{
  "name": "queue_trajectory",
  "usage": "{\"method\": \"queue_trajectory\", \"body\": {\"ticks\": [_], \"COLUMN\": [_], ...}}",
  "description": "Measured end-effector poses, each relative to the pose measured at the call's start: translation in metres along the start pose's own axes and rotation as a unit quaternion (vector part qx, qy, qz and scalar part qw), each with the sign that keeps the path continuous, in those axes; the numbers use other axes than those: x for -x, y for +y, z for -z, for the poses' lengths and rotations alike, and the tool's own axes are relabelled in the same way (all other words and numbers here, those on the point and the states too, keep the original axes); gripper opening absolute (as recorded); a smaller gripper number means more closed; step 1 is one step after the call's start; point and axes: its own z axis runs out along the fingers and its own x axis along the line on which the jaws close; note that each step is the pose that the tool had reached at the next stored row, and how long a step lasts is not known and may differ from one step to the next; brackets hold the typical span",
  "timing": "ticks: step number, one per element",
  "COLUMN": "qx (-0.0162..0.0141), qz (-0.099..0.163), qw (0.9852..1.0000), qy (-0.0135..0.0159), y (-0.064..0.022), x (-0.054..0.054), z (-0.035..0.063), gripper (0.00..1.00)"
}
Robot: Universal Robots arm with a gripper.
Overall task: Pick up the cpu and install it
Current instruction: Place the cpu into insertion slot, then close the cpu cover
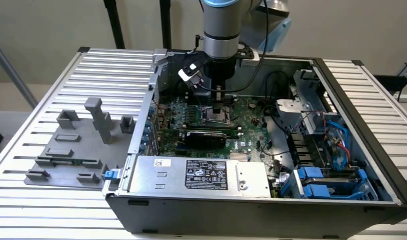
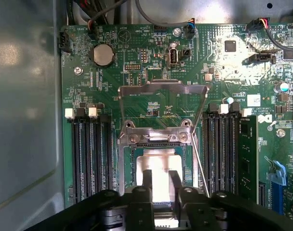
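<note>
Here: my gripper [image 2: 161, 174], two dark fingers [image 2: 147, 180] parted by a narrow gap, clasping nothing. Just beneath them is the cpu [image 2: 161, 161], a small flat square chip with a silvery-grey metal top, lying within the square black-and-metal socket frame [image 2: 129, 138]. The frame's hinged metal plate [image 2: 162, 86] is raised. The print on the green motherboard [image 2: 113, 72] and on the black label [image 1: 207, 176] of the large silver box [image 1: 253, 182] is too small to read. My arm [image 1: 221, 30] stands vertical, reaching down into the open computer case [image 1: 257, 215].

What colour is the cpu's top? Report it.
Silvery-grey and shiny; the cpu shows best in the wrist view.
</note>
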Motion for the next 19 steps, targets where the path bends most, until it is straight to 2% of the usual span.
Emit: {"method": "queue_trajectory", "body": {"ticks": [3,5,19], "qx": [0.0000,0.0000,0.0000], "qz": [0.000,0.000,0.000], "qw": [1.0000,1.0000,1.0000], "qy": [-0.0001,-0.0001,-0.0001], "y": [0.0000,0.0000,0.0000], "x": [0.0000,0.0000,0.0000], "z": [0.0001,0.0001,0.0001], "gripper": [0.13,0.11,0.11]}}
